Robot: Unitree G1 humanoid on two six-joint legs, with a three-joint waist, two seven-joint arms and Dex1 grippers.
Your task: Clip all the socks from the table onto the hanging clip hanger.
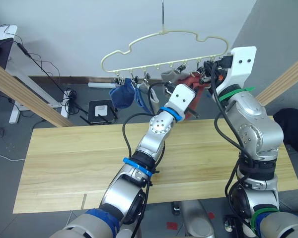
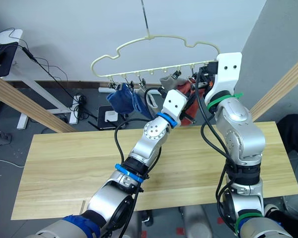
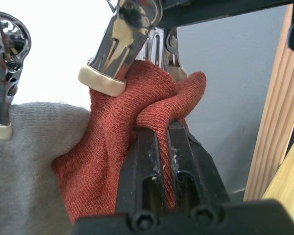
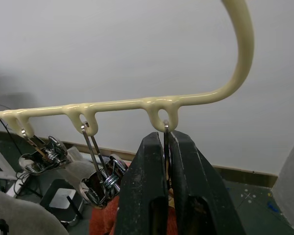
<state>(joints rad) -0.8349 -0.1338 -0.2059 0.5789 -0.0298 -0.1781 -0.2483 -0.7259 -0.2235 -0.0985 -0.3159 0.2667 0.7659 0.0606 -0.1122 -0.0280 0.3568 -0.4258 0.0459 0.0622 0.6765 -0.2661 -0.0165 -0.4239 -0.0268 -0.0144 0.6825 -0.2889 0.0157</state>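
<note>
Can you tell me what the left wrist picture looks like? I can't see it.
The left gripper pinches a rust red sock whose top edge sits in a shiny metal clip. A grey sock hangs beside it.

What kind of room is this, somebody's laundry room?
More likely a lab or workshop set up for testing. A bare wooden table sits on a grey floor, loose cables trail along the wall, and the clip hanger hangs from a rough wooden frame.
</note>
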